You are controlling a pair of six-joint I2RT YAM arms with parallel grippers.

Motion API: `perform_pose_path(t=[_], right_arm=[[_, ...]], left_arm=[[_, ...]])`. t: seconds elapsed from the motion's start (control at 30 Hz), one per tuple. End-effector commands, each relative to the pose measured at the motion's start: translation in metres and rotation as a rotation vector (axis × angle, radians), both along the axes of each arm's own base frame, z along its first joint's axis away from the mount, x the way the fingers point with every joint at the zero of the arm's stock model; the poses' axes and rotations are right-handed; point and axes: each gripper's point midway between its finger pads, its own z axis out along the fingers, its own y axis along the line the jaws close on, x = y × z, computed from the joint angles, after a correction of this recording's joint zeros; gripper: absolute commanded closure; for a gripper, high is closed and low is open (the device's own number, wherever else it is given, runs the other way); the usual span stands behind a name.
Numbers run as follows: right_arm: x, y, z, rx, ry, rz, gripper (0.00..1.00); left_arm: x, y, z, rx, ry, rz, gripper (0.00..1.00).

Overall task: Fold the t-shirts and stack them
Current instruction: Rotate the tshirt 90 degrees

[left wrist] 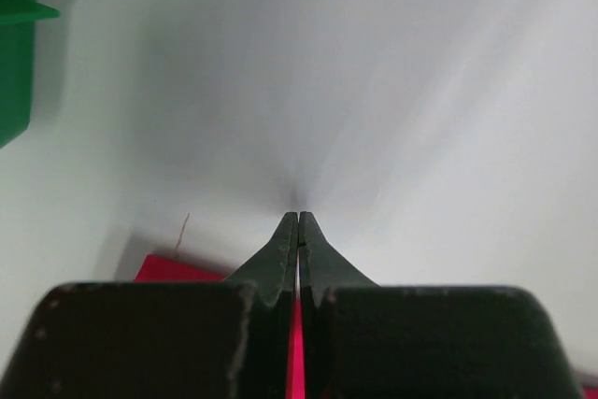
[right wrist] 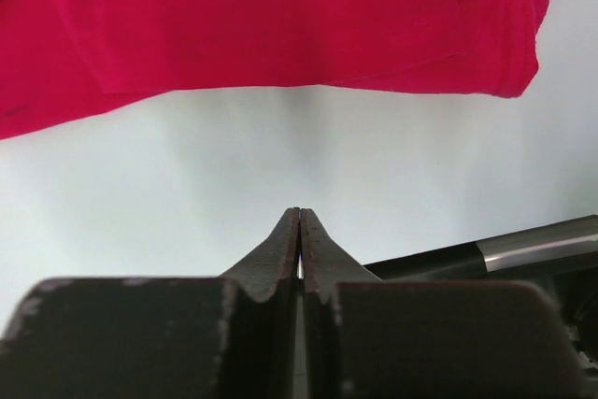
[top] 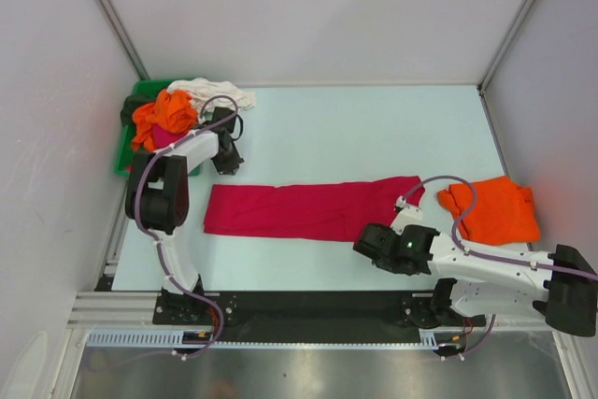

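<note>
The large crimson-red t-shirt [top: 308, 209] lies as a long folded strip across the middle of the table. It also fills the top of the right wrist view [right wrist: 280, 16], and one edge shows in the left wrist view [left wrist: 177, 270]. A folded orange t-shirt [top: 493, 209] lies at the right. Another orange t-shirt [top: 166, 114], a white one [top: 217, 92], a bit of magenta [top: 166, 137] and a dark one [top: 131, 111] are heaped at the bin. My left gripper [top: 229, 142] is shut and empty just beyond the strip's far left corner. My right gripper [top: 361, 244] is shut and empty just in front of the strip's near right edge.
A green plastic bin [top: 123, 158] stands at the far left against the wall, its side visible in the left wrist view [left wrist: 14, 63]. White walls enclose the table on three sides. A black rail [top: 308, 304] runs along the near edge.
</note>
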Motion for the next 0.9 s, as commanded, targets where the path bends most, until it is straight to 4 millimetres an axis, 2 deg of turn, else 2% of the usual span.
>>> perform_pose_path(t=[0.0,0.2,0.33,0.43,0.7,0.87], right_arm=[[0.002,-0.005,-0.007,-0.008,-0.021,-0.058,1.00],[-0.005,-0.013,-0.020,-0.041,0.011,-0.100,1.00],[-0.001,-0.011,-0.022,-0.057,0.002,-0.115,1.00],[0.010,-0.003,-0.020,-0.062,-0.022,-0.115,1.00],[0.041,0.008,-0.039,-0.092,-0.001,-0.116,1.00],[0.052,-0.001,-0.048,-0.110,0.017,-0.155,1.00]], left_arm=[[0.006,-0.002,-0.006,-0.005,0.004,-0.009,1.00],[-0.004,-0.002,-0.013,-0.010,0.020,-0.009,1.00],[-0.011,-0.004,-0.016,-0.021,0.033,-0.015,1.00],[-0.018,-0.007,-0.014,-0.028,0.034,-0.024,1.00],[-0.037,-0.018,-0.010,-0.028,0.020,-0.063,1.00],[-0.050,-0.015,-0.015,-0.014,0.043,-0.066,1.00]])
